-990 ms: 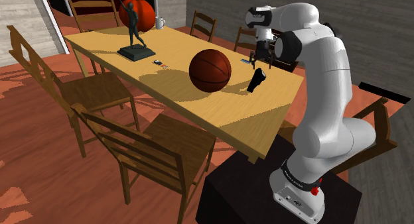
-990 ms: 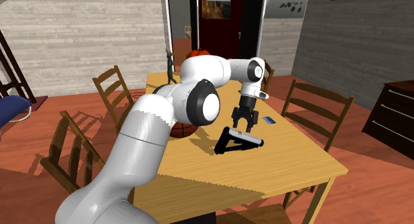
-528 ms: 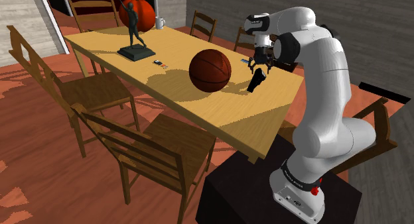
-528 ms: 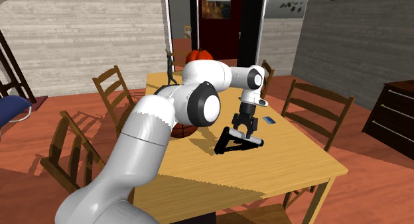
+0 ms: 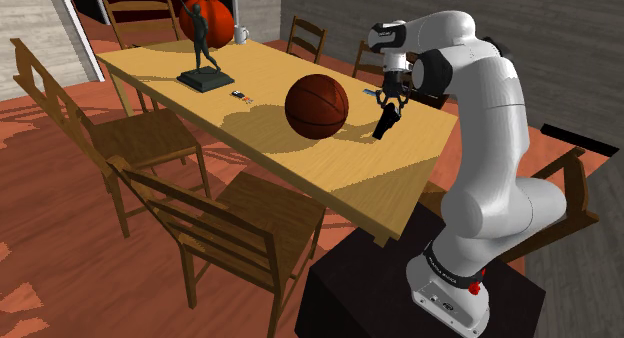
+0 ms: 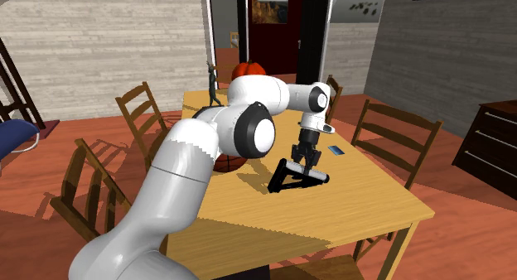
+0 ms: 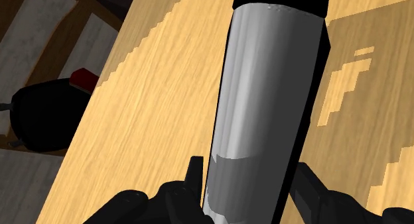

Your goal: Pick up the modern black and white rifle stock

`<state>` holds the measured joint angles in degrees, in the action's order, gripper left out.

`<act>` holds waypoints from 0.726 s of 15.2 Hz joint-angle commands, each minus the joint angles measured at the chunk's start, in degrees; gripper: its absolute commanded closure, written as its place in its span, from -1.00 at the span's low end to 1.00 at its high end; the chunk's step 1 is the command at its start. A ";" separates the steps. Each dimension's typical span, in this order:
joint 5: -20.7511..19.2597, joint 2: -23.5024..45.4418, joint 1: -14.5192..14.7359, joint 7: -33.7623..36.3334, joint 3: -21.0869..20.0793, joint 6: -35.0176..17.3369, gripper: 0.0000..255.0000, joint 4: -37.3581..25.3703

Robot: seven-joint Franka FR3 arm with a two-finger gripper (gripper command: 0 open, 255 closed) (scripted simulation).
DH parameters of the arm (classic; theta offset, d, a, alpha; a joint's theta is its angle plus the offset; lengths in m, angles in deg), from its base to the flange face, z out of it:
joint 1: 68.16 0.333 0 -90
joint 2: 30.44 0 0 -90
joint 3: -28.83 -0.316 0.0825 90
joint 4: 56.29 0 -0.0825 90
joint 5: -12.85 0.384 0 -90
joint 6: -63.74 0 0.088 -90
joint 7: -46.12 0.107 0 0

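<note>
Grey stock [image 7: 259, 90]: is being borne by table [image 6: 364, 200], near its edge.
Gripper [image 7: 247, 171]: is being held wide astride stock, nothing clasped.
Risk: rounded stock could be pinched badly; it may be slipped out.

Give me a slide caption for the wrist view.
Wrist camera close-up of the grey-and-black rifle stock lying on the wooden table.
</note>
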<state>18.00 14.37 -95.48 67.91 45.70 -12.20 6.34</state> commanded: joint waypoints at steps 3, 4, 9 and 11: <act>0.02 0.08 -0.03 -0.07 -0.03 -0.10 1.00 -0.01; -0.01 -0.04 -0.07 -0.09 0.00 0.58 1.00 -0.58; -0.15 -0.34 -0.39 -0.21 0.10 4.23 1.00 -3.99; -0.18 -0.30 -0.57 -0.26 0.12 5.79 1.00 -5.61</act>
<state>17.83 14.01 -95.96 67.64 45.82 -7.42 1.81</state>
